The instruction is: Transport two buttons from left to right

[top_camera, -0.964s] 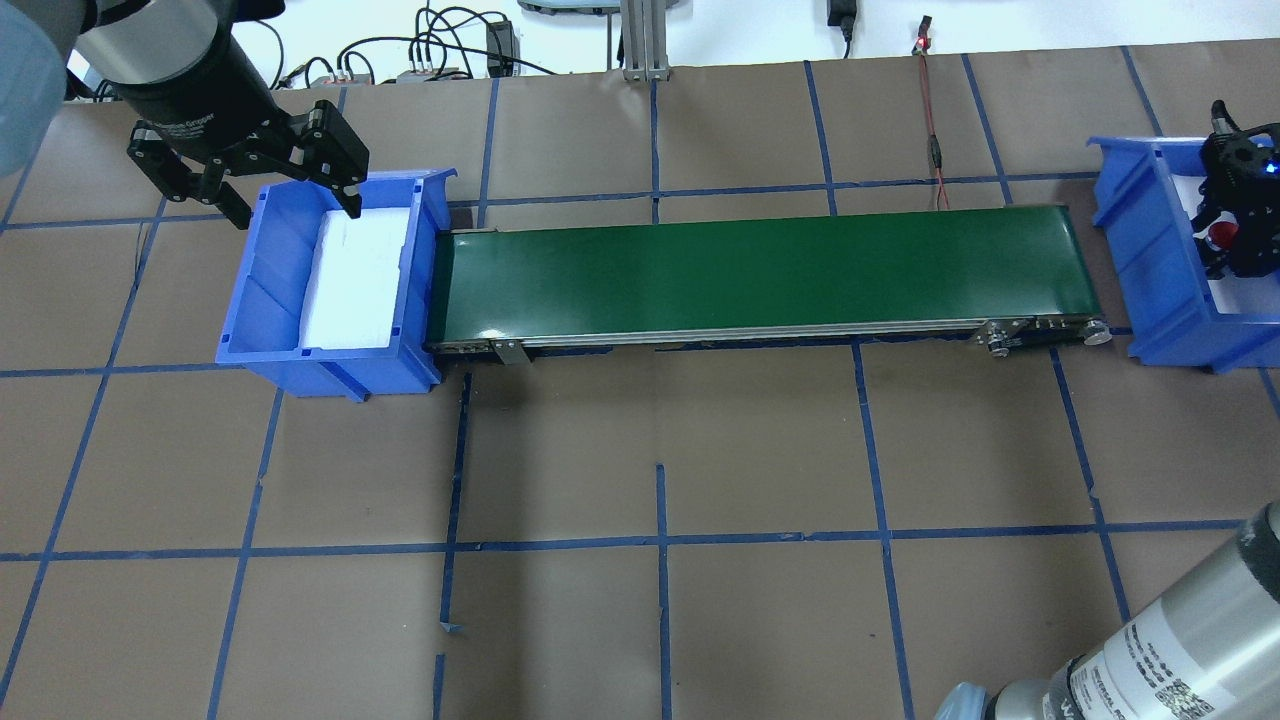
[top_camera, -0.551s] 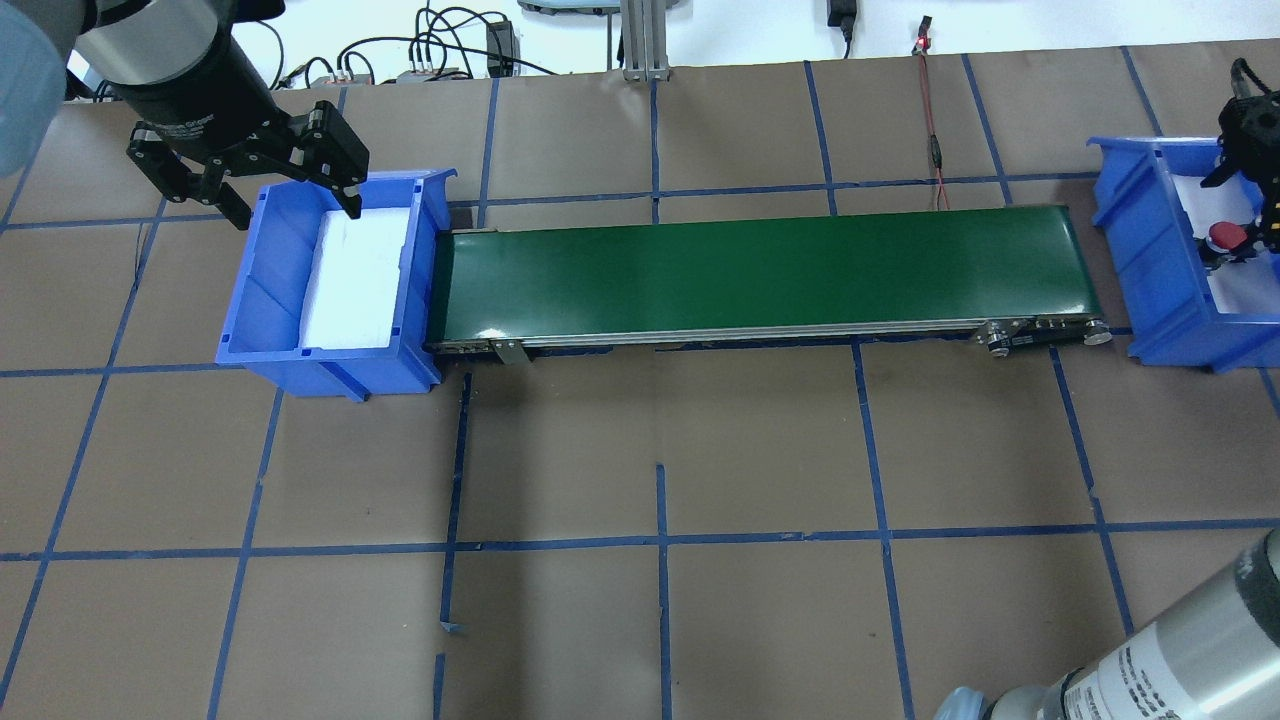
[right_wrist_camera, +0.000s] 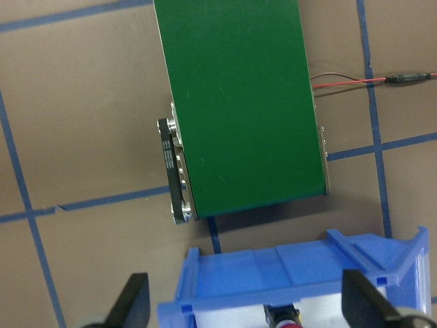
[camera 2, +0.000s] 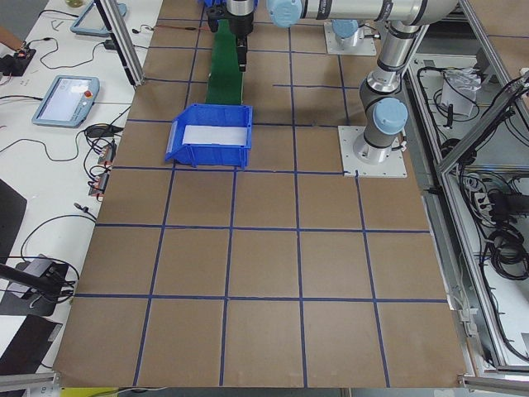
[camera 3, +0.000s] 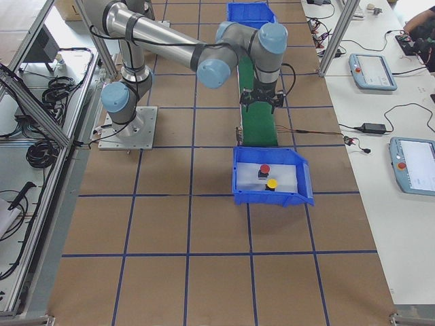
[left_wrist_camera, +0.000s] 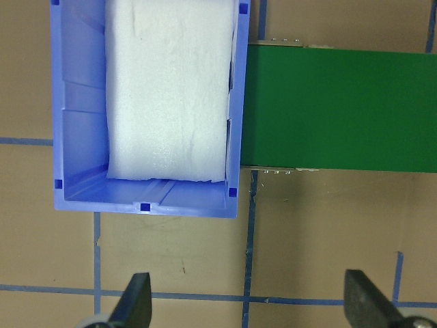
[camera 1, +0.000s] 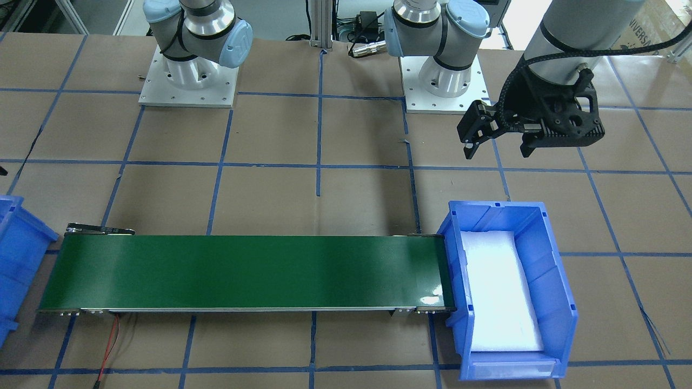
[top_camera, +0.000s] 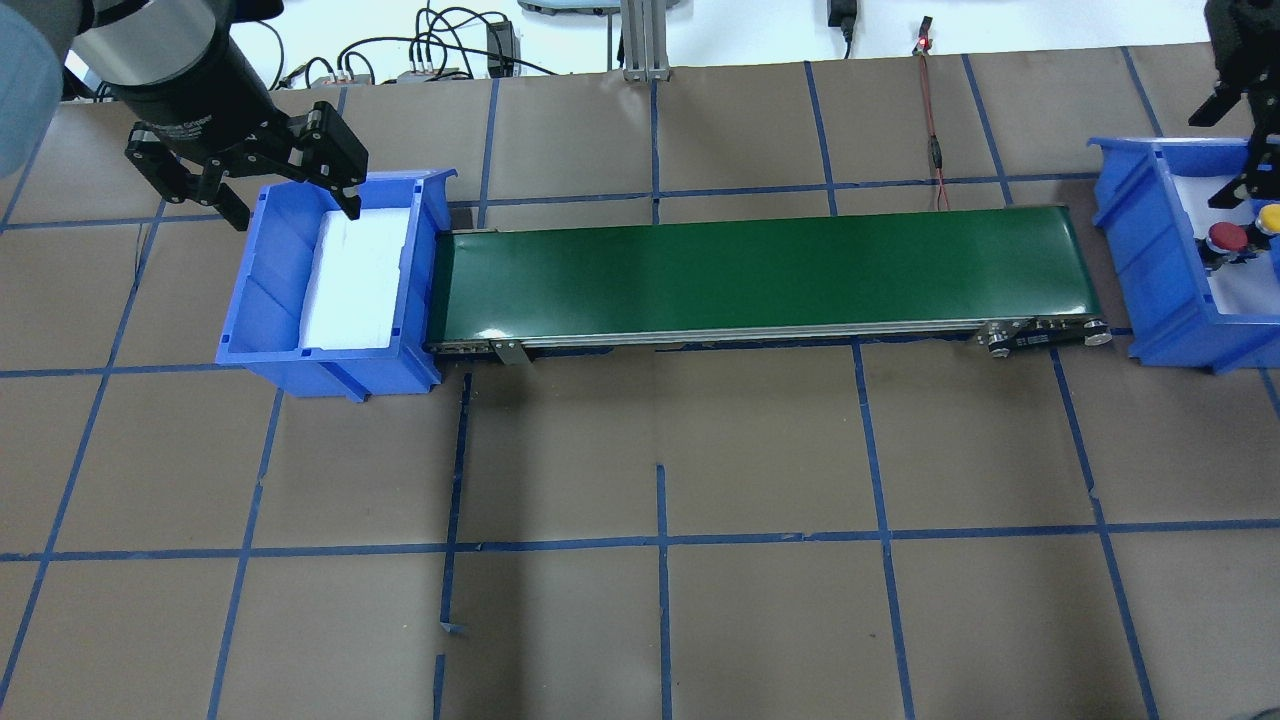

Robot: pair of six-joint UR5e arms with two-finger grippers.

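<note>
Red button (top_camera: 1226,238) and yellow button (top_camera: 1270,218) side by side in right bin (top_camera: 1150,260), apparently delivered; left claw (camera 1: 497,153) wide open near foam-lined left bin (camera 1: 551,281), nothing left to fetch; right claw (right_wrist_camera: 246,277) spread wide, empty, near right bin.

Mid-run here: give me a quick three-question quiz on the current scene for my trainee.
1. True or false: the left bin holds only white foam.
2. The red button and yellow button lie in which bin? A) left bin B) right bin
3. Fill in: the left pincer is ___ (open/shut).
Key: 1 true; 2 B; 3 open.
</note>
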